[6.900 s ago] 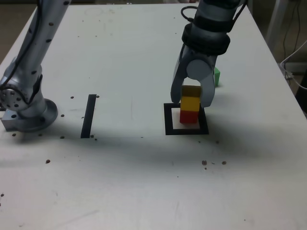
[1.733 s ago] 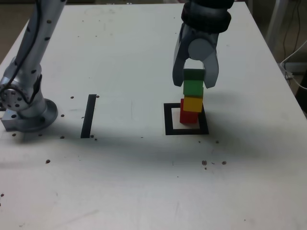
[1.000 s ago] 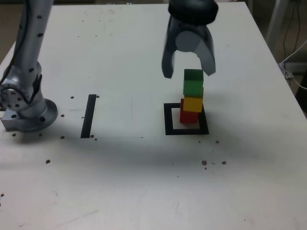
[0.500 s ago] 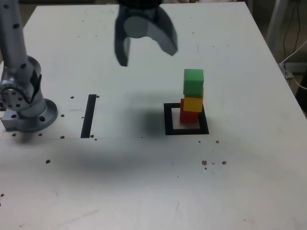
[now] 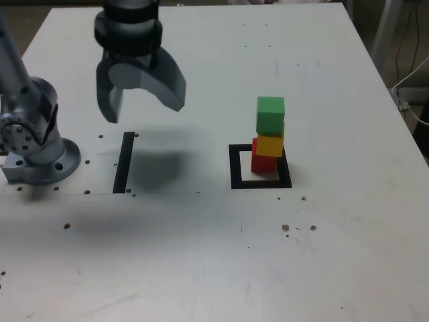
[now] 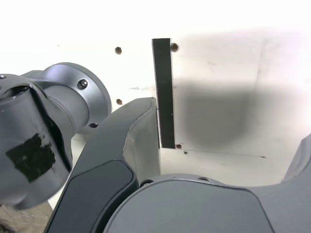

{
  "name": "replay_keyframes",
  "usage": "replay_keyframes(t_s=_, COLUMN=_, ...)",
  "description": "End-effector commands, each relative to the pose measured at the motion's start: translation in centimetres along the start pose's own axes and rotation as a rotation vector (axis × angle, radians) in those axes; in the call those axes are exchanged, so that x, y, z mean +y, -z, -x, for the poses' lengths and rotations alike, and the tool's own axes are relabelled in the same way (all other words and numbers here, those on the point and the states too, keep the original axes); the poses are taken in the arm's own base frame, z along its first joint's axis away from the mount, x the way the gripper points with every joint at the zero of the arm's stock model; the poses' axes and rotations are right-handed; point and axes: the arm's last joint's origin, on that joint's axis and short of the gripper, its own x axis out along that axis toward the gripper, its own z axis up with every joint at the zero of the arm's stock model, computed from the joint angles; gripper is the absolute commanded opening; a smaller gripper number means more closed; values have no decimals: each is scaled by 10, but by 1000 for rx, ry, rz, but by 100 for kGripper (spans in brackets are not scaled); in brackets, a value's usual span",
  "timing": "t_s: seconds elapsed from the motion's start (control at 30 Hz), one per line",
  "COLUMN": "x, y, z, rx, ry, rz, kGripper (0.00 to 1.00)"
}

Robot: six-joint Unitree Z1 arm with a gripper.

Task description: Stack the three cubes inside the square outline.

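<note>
Three cubes stand in one stack inside the square outline point(image 5: 261, 167): the red cube point(image 5: 263, 161) at the bottom, the yellow cube point(image 5: 269, 144) on it, the green cube point(image 5: 270, 115) on top. The stack leans slightly toward the exterior view's right. My gripper point(image 5: 141, 104) hangs open and empty well to the exterior view's left of the stack, above the straight black strip point(image 5: 124, 162). The wrist view shows that strip point(image 6: 164, 90) between my spread fingers point(image 6: 129, 145), and no cube.
The arm's grey base point(image 5: 33, 144) stands at the exterior view's left edge of the white table point(image 5: 201, 255); it also fills part of the wrist view point(image 6: 43, 131). Small dark holes dot the tabletop. Cables hang off the table's right side point(image 5: 412, 87).
The gripper has let go of the green cube on top of the stack, risen, and swung to the exterior view's left, now over the black strip. The stack has stayed in place.
</note>
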Motion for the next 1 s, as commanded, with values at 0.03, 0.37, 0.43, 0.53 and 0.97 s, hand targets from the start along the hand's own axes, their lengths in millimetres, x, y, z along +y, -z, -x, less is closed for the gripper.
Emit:
replay_keyframes(t_s=0.03, x=-1, y=7, z=-9, rx=-4, ry=8, rz=6, kGripper=100)
replay_keyframes(t_s=0.37, x=-4, y=21, z=-23, rx=-1, ry=40, rz=9, kGripper=100)
replay_keyframes(t_s=0.43, x=-5, y=23, z=-26, rx=4, ry=48, rz=9, kGripper=100)
replay_keyframes(t_s=0.53, x=-6, y=27, z=-31, rx=8, ry=59, rz=8, kGripper=100)
replay_keyframes(t_s=0.97, x=-8, y=28, z=-44, rx=21, ry=78, rz=8, kGripper=100)
